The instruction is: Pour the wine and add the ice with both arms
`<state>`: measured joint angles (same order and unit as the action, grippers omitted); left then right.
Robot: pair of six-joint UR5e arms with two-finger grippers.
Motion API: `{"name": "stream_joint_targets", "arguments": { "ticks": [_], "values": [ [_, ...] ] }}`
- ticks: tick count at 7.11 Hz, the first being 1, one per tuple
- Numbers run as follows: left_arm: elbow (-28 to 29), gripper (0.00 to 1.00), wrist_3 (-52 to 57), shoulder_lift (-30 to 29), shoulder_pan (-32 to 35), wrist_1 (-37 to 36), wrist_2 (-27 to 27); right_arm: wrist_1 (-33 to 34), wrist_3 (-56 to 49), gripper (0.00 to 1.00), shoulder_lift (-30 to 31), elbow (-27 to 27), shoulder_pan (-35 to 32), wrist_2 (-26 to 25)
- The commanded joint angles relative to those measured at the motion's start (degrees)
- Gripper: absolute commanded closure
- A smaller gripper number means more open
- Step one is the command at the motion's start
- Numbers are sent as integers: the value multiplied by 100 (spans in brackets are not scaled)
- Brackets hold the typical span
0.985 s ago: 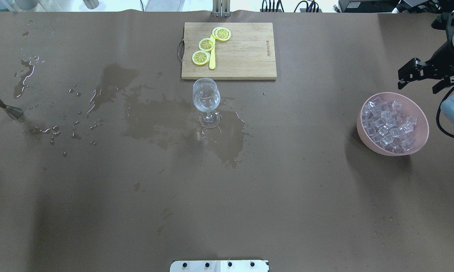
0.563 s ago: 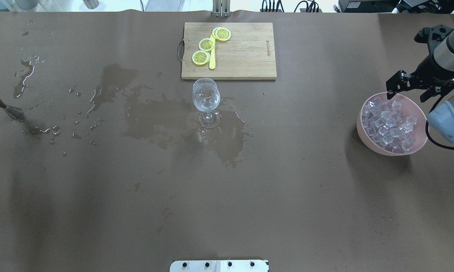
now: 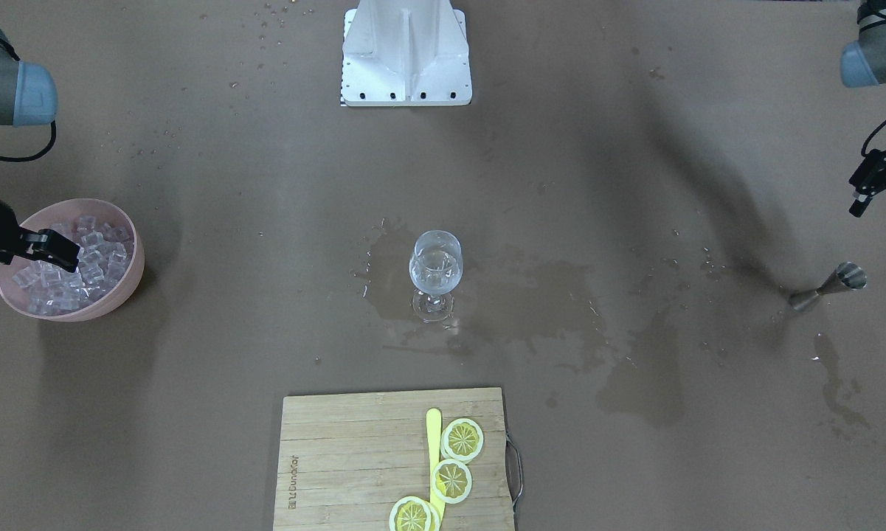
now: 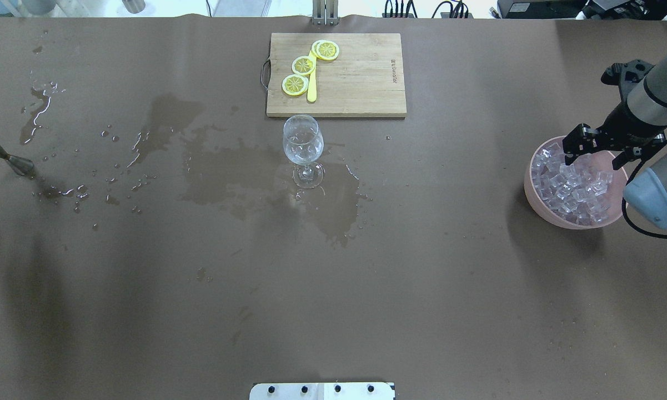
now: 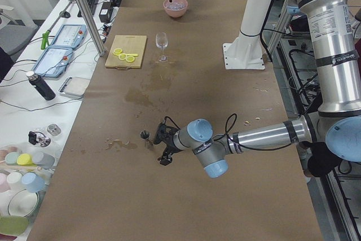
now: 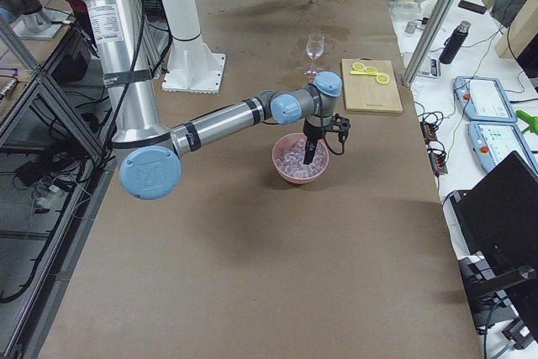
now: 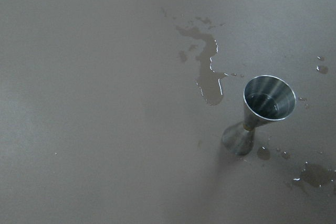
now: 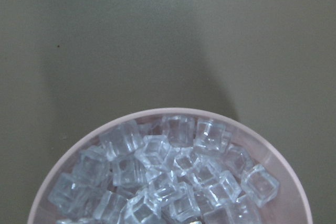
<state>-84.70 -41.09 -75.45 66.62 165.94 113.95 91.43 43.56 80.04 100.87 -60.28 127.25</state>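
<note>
A stemmed wine glass (image 4: 303,141) stands mid-table with a little clear wine in it, on a wet patch; it also shows in the front view (image 3: 435,267). Clear ice cubes (image 4: 575,186) fill a pink bowl (image 4: 535,191) at the right. My right gripper (image 4: 593,153) is open and empty, just above the ice at the bowl's far side. The right wrist view looks down on the ice (image 8: 173,182). My left gripper (image 3: 881,195) is open and empty at the table's left end, a little above and beside a steel jigger (image 4: 5,157), which also shows in the left wrist view (image 7: 265,108).
A wooden cutting board (image 4: 355,78) with lemon slices (image 4: 302,65) and a yellow knife lies just behind the glass. Spilled liquid (image 4: 239,178) spreads around the glass and toward the jigger. The white mounting base (image 4: 322,390) is at the near edge.
My right gripper has moved from behind and right of the bowl to over the ice, still open. The glass, bowl and jigger have not moved.
</note>
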Motion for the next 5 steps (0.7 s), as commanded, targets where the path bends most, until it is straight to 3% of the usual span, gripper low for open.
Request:
{"name": "stream_joint_targets", "arguments": {
  "ticks": [1, 3, 5],
  "values": [
    [6, 2, -337, -14, -516, 157, -556, -2, 153, 5, 186, 91, 192, 2],
    [6, 2, -766, -136, -1069, 158, -1179, -2, 153, 12, 283, 170, 279, -7],
    [93, 2, -971, -268, -1222, 323, -1375, -2, 171, 16, 328, 153, 464, -25]
  ]
}}
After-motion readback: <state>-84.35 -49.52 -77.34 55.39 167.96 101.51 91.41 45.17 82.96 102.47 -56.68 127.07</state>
